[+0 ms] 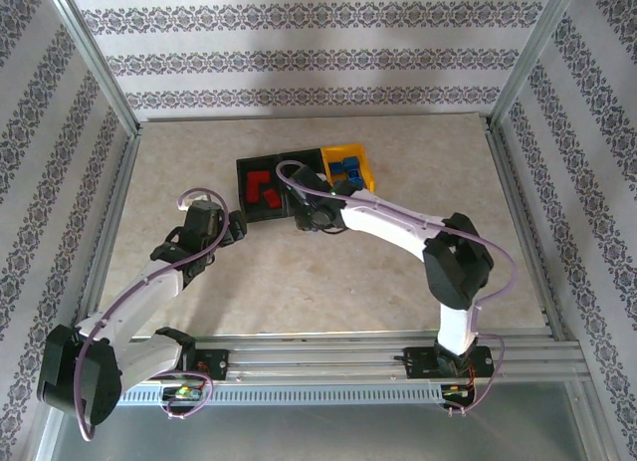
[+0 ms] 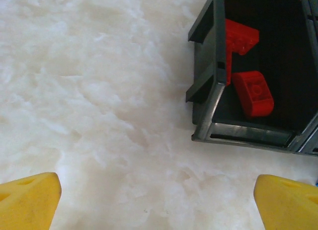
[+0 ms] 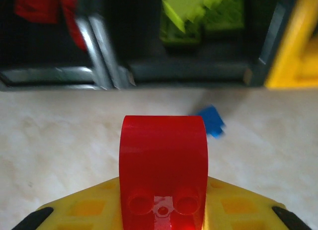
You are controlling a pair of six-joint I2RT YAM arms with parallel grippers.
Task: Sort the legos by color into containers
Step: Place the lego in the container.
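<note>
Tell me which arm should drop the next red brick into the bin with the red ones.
Right. The right gripper is shut on a red lego close to the black bin holding red bricks; the left gripper hangs open and empty.

No legible text or markings

Bright, even light bleaches the bench (image 1: 199, 172), most of all in the left wrist view (its marbling is nearly washed out). Shadows are faint and soft. In the right wrist view the bins (image 3: 189, 73) are blurred, and a close red brick (image 3: 163, 160) carries a small glare spot.
</note>
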